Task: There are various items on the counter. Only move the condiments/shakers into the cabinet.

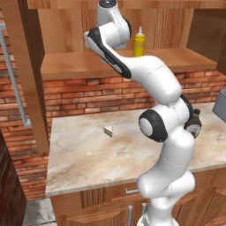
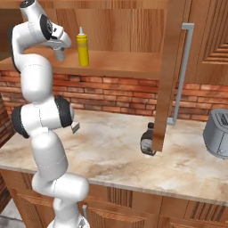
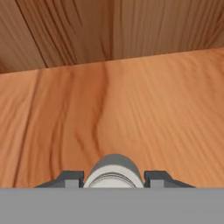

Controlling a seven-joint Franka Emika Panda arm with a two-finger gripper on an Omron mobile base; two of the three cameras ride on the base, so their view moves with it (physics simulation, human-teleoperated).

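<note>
Shaker: small grey metal-capped shaker [image 3: 113,171] clamped between the tips of the pincer [image 3: 113,178], just over the cabinet's wide plank shelf [image 3: 131,109].
Squeeze bottle: tall yellow squeeze bottle with pointed white nozzle [image 2: 82,47] upright on that shelf, near the white arm's hand.
Dark bottle: dark brown-black bottle [image 2: 147,140] waits on the beige marble-patterned surface [image 2: 116,153], partly behind the open wooden door.
Wedge: tiny rainbow-striped wedge [image 1: 108,131] stays on the surface.
Risk: letting go tilted or too high could topple the shaker; a sideways swing could knock the yellow bottle.
</note>
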